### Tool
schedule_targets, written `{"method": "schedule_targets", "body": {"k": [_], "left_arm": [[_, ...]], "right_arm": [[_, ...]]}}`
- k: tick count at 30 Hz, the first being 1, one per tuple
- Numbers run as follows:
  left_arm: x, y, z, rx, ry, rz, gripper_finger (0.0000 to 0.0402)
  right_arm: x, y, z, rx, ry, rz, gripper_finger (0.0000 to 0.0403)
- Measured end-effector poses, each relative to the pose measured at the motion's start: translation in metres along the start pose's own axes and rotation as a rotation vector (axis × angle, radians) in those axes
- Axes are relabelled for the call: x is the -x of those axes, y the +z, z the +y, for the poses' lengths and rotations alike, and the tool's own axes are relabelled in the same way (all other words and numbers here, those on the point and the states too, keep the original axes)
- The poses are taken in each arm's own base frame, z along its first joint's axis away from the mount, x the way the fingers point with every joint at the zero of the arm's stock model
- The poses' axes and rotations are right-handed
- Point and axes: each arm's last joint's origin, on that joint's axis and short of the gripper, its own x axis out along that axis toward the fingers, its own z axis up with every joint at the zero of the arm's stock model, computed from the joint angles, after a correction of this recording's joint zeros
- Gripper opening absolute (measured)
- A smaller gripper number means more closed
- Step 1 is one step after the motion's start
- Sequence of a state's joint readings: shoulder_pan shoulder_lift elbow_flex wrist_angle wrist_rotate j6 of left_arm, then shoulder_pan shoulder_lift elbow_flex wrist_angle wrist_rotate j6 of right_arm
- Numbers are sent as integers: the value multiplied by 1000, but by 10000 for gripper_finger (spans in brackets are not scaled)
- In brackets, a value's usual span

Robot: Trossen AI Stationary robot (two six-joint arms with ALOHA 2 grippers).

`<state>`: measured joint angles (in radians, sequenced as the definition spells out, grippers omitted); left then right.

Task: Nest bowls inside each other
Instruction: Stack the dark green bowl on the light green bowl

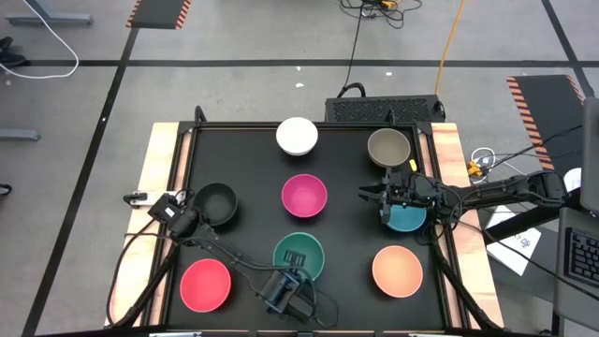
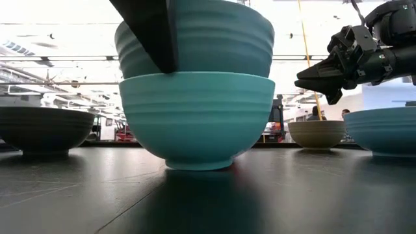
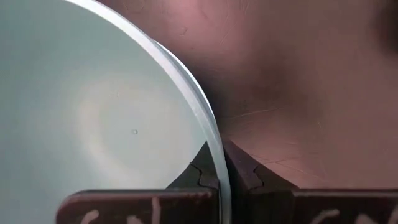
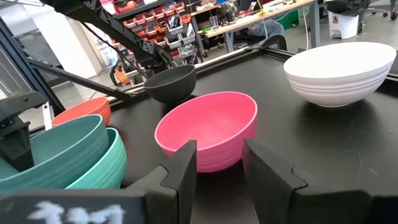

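Left gripper (image 1: 293, 269) pinches dark green bowl (image 2: 195, 39) rim, nested in turquoise bowl (image 2: 195, 117); right gripper (image 1: 367, 195) spread, empty, above table.

You can't see the blue bowl (image 1: 408, 219) whole: the right gripper (image 1: 366, 195) and its wrist cover most of it from above. In the low view the dark green bowl (image 2: 214, 39) loses its rim past the picture's top, stacked in the turquoise bowl (image 2: 195, 117).
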<state>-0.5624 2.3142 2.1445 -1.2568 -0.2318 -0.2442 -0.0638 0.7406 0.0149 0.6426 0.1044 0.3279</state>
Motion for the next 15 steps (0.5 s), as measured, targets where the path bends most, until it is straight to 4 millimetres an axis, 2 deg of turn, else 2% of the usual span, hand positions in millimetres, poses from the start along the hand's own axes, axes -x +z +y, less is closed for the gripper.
{"method": "schedule_targets", "body": {"k": [15], "left_arm": [[1,1,2,-6,14,-10,9]], "right_arm": [[0,0,0,-1,0,0,121]]}}
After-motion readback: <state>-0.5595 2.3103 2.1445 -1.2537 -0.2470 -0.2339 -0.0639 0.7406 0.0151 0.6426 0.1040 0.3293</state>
